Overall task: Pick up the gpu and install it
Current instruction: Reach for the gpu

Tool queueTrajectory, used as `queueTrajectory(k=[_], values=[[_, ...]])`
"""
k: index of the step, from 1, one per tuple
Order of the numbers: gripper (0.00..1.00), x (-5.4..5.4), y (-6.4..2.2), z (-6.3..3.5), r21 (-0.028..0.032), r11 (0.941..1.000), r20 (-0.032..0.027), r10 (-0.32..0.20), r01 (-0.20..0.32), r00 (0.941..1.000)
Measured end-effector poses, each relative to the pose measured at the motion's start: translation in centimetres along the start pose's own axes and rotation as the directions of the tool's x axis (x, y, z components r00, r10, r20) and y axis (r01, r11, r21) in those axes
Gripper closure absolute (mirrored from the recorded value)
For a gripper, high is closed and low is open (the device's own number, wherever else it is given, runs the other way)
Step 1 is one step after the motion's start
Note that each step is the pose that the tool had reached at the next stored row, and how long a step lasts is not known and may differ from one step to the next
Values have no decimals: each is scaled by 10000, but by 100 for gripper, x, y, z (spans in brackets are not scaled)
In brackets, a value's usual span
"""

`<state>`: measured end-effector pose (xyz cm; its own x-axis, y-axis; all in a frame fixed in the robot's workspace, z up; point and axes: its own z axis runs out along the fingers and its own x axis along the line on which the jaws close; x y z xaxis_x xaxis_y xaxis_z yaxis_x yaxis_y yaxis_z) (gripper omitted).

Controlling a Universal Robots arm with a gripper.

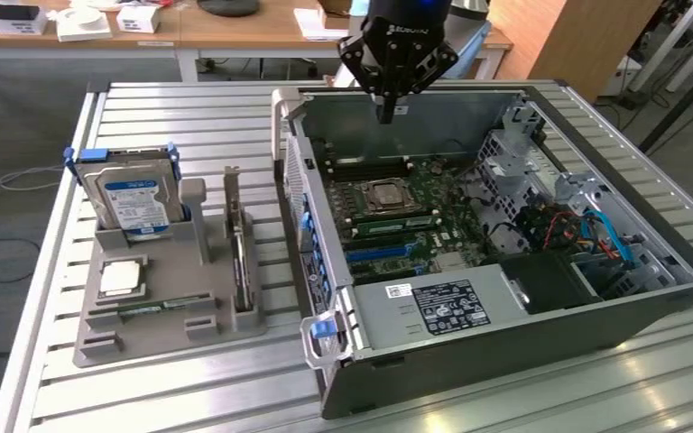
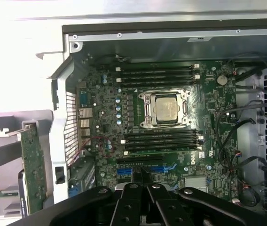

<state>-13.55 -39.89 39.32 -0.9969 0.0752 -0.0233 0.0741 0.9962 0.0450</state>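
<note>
The gpu [image 1: 241, 248] stands on edge in a slot of the grey holder [image 1: 166, 336], at the exterior view's left of the open computer case [image 1: 599, 338]. In the wrist view the gpu [image 2: 32, 169] shows as a green board edge with a silver bracket, outside the case wall. My gripper [image 1: 385, 112] hangs over the far part of the case, above the motherboard [image 1: 413, 216], apart from the gpu. Its fingers are shut with nothing between them. In the wrist view my gripper [image 2: 141, 175] points at the blue slots [image 2: 140, 168] on the motherboard [image 2: 100, 108].
A silver hard drive [image 1: 133, 200] with a blue-white label stands in the holder, with a processor chip [image 1: 122, 278] and a green memory stick [image 1: 154, 308] in front of it. Cables and drive bays [image 1: 587, 239] fill the case's right side. A wooden desk [image 1: 202, 27] lies behind.
</note>
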Motion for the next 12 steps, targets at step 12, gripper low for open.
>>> queueTrajectory(k=[12], values=[[89,296,-22,-3,0,10000,-12,2,-2,10000]])
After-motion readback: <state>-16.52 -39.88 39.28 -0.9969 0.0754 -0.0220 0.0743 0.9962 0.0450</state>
